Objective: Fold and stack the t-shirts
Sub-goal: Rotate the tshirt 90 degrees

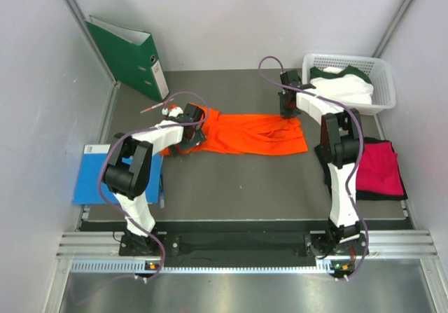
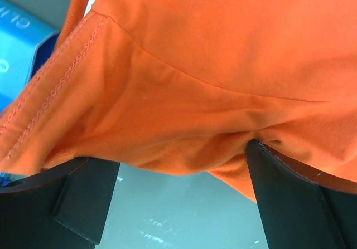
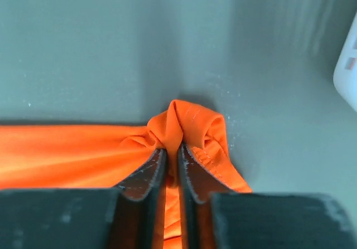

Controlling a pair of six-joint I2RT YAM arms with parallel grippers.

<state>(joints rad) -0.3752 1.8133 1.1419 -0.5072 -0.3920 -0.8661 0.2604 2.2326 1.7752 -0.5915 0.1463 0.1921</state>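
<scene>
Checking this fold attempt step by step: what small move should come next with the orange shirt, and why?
Probably close the left gripper: its jaws stand wide with the orange t-shirt bunched between them, while the right gripper is shut on its other end.

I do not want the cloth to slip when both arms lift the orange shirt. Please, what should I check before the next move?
1. Grip of right gripper on orange t-shirt corner: ok, shut on it.
2. Grip of left gripper: not ok, jaws open, cloth only lies between them.
3. Cloth smooth: not ok, bunched at the right gripper.
4. Stack ready: ok, magenta t-shirt lies on black t-shirt.
</scene>
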